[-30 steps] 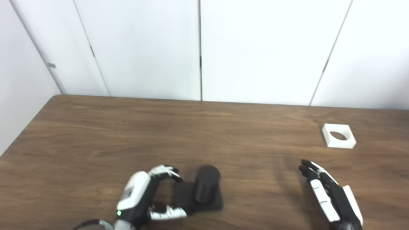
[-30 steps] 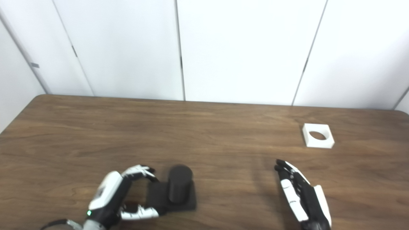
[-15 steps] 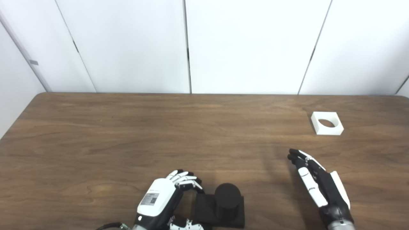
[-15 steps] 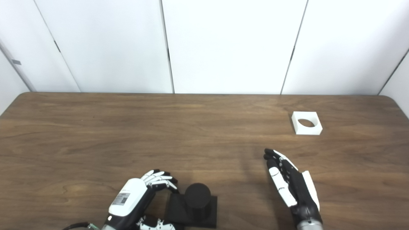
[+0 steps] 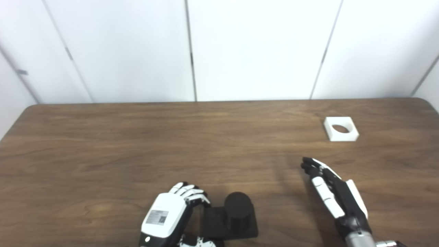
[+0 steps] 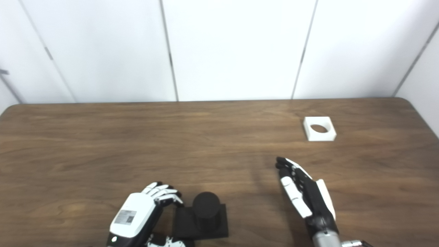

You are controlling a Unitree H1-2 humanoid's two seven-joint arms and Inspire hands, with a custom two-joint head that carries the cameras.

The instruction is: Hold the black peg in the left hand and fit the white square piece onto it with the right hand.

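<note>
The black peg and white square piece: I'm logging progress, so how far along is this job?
Early stage. Nothing is fitted yet. In hand: the left hand curls around the square base of the black cylindrical peg, which stands on the brown wooden table; a firm grip isn't clear. The right hand is open, holding nothing. Left: grasp the white square piece with the round hole, lying apart at far right, and seat it on the peg.

Dark wood-grain table (image 5: 137,137) w/ rounded corners, white panel wall (image 5: 257,48) behind, dark vertical seams, even light
</note>
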